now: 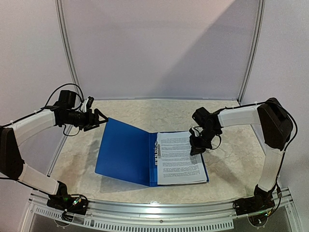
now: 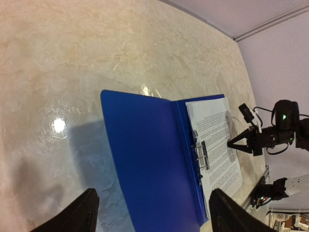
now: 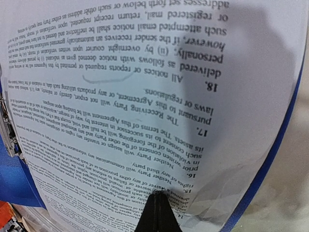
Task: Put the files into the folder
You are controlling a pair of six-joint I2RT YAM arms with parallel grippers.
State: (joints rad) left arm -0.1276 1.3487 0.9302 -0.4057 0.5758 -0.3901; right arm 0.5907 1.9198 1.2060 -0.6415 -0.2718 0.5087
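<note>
The top camera looked down from the near side. The left wrist viewed the folder (image 2: 145, 164) from afar, the right wrist sat close above the files (image 3: 145, 96). All shared these.

The table (image 1: 231, 166) has a glossy top with a beige marble pattern, and it spreads below the left gripper (image 1: 100, 119) and the right gripper (image 1: 196, 147). Beyond both grippers, on the far side, stands a pale back wall (image 1: 159, 48) between two thin light posts (image 1: 67, 48). Pale side walls (image 1: 29, 58) close the space outward of each gripper. A soft diagonal shadow (image 1: 145, 72) crosses the back wall, so its upper left part is brighter. Ahead of the left gripper, a round light reflection (image 2: 58, 124) shines on the table top. A slotted metal rail (image 1: 159, 215) runs along the table edge on the near side of both grippers.
</note>
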